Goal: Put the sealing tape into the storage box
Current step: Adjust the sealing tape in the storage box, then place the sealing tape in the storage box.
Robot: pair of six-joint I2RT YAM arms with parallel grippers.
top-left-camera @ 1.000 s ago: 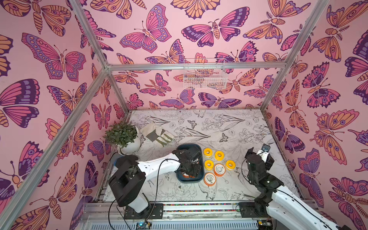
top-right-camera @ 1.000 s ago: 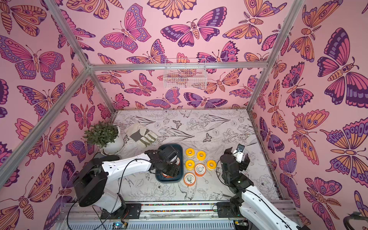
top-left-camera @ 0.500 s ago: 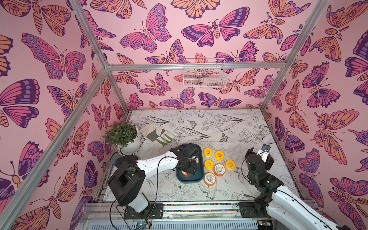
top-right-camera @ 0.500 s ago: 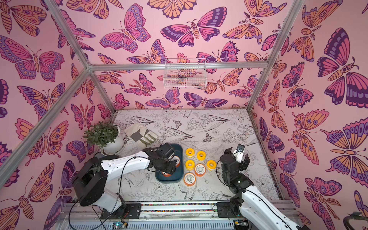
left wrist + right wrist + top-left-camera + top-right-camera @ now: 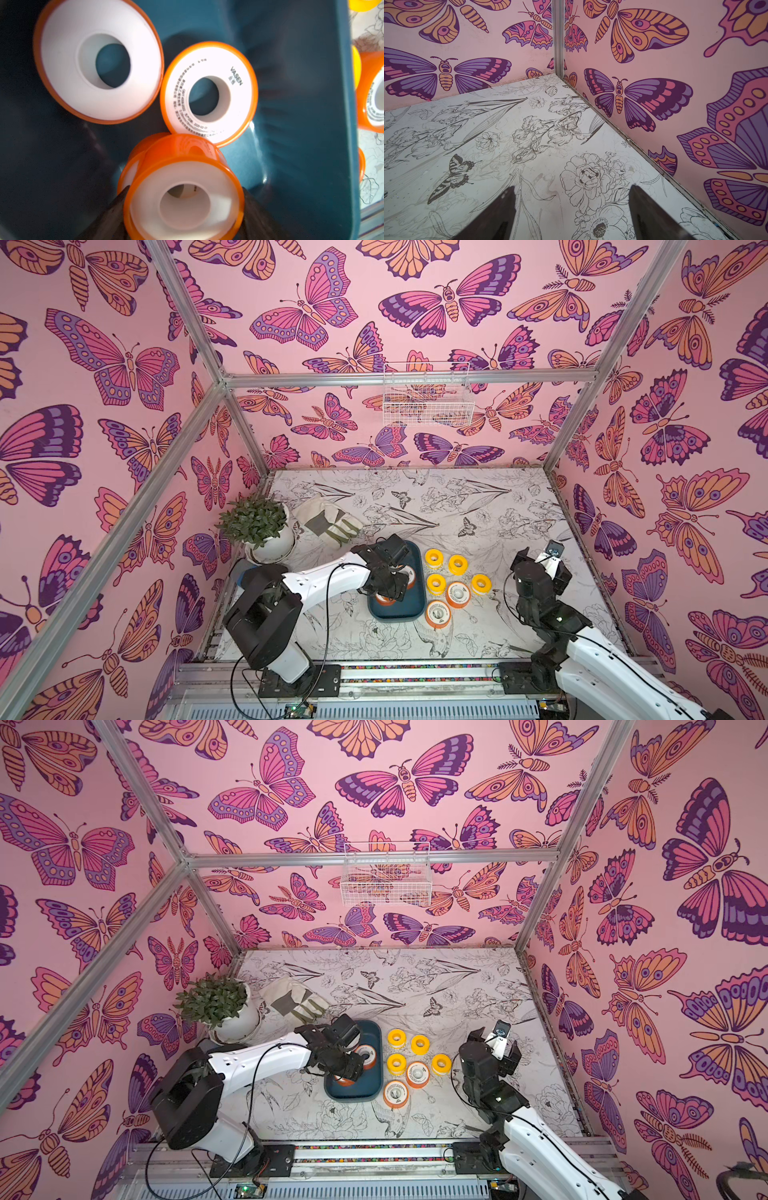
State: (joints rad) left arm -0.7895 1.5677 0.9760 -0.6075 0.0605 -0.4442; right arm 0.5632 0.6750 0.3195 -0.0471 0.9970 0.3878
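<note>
In both top views the left gripper [image 5: 388,587] is seen low over the storage box [image 5: 397,614], and most of the tray is covered by its wrist. The bare floor of the box shows mainly at its 6 o'clock end. At the box's 3 o'clock, more sealing tape lies on the table [image 5: 478,639]: four yellow spools [image 5: 458,564] and two table orange spools [image 5: 458,594]. The right gripper [image 5: 492,1048] is parked further toward 3 o'clock, well apart from them.

In the left wrist view an orange spool [image 5: 185,175] is clasped by the rim between wide-set fingers [image 5: 112,218] and held tilted above the box floor. A printed spool [image 5: 239,104] and a blank-faced spool [image 5: 68,83] lie flat inside, just beside each other.

The placing of this spool is judged to be the step in hand. It would be done best if the spool were brought over bare floor and levelled. It should then be lowered until nearly resting before the fingers are spread. A straight lift afterwards would leave both neighbours undisturbed.

In the right wrist view the right gripper's fingers [image 5: 500,216] are spread with nothing between them, and only table and wall are shown.
</note>
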